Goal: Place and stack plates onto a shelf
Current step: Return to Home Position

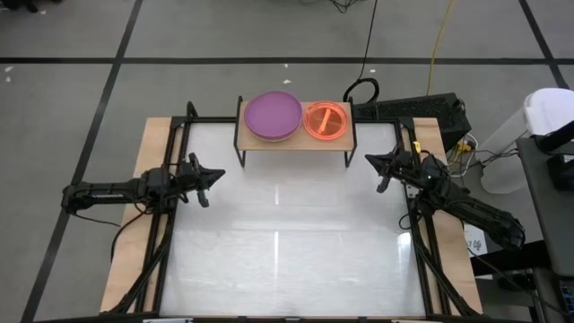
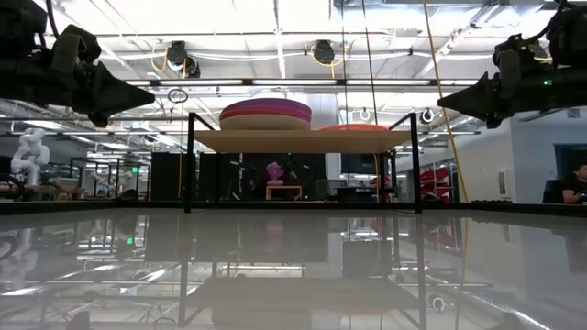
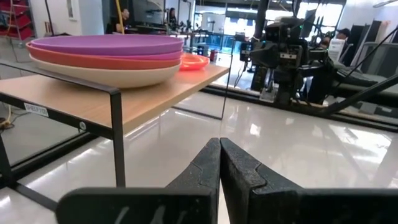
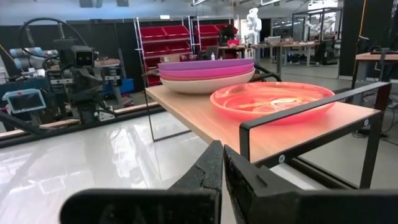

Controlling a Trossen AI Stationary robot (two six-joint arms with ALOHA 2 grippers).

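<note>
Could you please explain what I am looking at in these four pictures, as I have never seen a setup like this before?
This is a robot with two dark arms at a white table. One picture looks straight down, one looks level across the tabletop, and two come from cameras on the wrists. A small wooden shelf carries a stack of plates with a purple plate on top, and beside it an orange plate. The left gripper and right gripper hang at either side, both shut and holding nothing.
</note>
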